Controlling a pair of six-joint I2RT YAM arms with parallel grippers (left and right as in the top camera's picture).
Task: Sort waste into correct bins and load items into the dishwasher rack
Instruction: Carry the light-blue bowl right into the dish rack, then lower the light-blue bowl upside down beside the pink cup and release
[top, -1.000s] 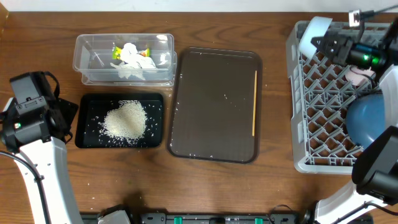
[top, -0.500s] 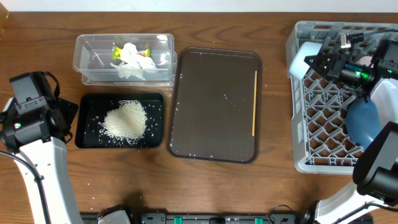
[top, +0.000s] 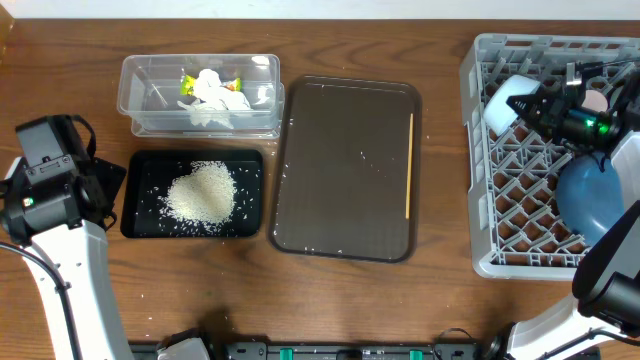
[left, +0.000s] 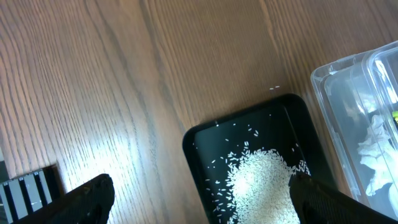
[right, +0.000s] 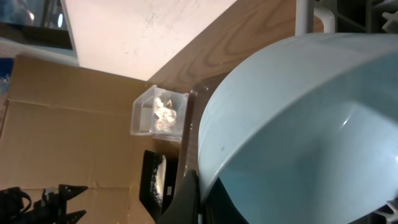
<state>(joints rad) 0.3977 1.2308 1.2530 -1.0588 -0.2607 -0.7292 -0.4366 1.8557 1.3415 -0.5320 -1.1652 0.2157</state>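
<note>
Pale-blue bowl (right: 298, 118) in right hand (top: 528, 106)

Tilted pale-blue bowl (top: 506, 97) — over the grey rack (top: 503, 205).

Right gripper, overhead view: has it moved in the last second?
Yes. The right gripper, shut on the bowl, has left the far-left corner of the rack and moved down the picture, further inside the rack.

Grained wooden table (top: 440, 300), clear plastic tub (top: 135, 110), glossy light-blue bowl (right: 298, 124)
</note>
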